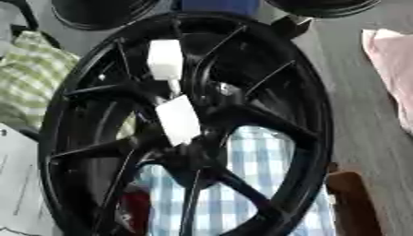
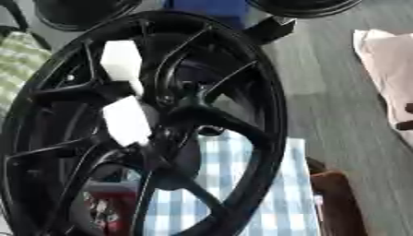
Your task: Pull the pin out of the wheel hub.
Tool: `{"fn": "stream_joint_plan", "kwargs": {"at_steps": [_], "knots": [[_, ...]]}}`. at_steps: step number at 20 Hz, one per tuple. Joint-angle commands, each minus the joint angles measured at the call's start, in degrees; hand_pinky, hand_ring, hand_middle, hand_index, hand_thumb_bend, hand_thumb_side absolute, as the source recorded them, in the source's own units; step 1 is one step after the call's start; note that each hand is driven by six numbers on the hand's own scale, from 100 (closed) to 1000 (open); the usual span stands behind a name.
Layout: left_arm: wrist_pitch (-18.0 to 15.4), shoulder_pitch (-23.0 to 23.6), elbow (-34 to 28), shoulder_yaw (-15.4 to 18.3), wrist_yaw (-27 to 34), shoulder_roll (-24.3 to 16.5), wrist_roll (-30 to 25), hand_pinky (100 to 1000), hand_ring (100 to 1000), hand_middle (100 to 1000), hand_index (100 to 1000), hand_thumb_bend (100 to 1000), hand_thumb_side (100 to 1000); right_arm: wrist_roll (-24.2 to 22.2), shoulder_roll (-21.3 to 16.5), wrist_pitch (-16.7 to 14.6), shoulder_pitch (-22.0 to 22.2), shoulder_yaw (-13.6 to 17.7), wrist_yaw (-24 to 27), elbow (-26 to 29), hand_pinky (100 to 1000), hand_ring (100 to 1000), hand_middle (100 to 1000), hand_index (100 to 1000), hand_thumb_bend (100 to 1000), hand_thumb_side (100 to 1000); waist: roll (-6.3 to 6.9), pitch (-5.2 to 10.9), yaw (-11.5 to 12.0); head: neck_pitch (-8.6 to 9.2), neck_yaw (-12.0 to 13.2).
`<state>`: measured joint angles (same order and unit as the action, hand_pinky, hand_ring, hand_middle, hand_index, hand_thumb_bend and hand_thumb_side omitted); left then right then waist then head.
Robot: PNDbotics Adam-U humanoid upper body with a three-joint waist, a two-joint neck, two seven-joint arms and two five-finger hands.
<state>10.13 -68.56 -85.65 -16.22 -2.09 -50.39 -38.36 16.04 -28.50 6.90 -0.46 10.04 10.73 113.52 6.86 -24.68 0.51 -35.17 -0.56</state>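
The white pin (image 1: 173,99) is seen seated in the black wheel hub (image 1: 193,138), its long axis running up and slightly left from the hub centre, while neither hand is in view, so finger state cannot be told.

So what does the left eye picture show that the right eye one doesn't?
Only the left eye view shows pale paper at its lower left edge and a wide stretch of green checked cloth. Only the right eye view shows a small dark thing on the pink cloth. Both show the black wheel, two white blocks joined by a thin stem at its hub, and the blue checked cloth. Neither shows a hand.
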Motion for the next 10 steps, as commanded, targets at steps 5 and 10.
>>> {"fn": "stream_joint_plan", "kwargs": {"at_steps": [5, 10], "knots": [[-0.36, -1.74, 1.19, -0.71, -1.8, -0.75, -2.03, 823, 727, 693, 815, 592, 592, 0.12, -0.84, -0.17, -0.16, 0.49, 0.18, 1.07, 808, 578, 686, 608, 100, 709, -0.57, 8.06, -0.01, 0.61, 0.24], [-0.5, -1.95, 1.97, -1.24, -2.3, -0.17, -2.69, 824, 730, 697, 820, 602, 591, 0.1, -0.81, -0.19, -0.2, 0.48, 0.24, 1.07, 808, 578, 686, 608, 100, 706, -0.66, 8.12, -0.02, 0.48, 0.25]]}}
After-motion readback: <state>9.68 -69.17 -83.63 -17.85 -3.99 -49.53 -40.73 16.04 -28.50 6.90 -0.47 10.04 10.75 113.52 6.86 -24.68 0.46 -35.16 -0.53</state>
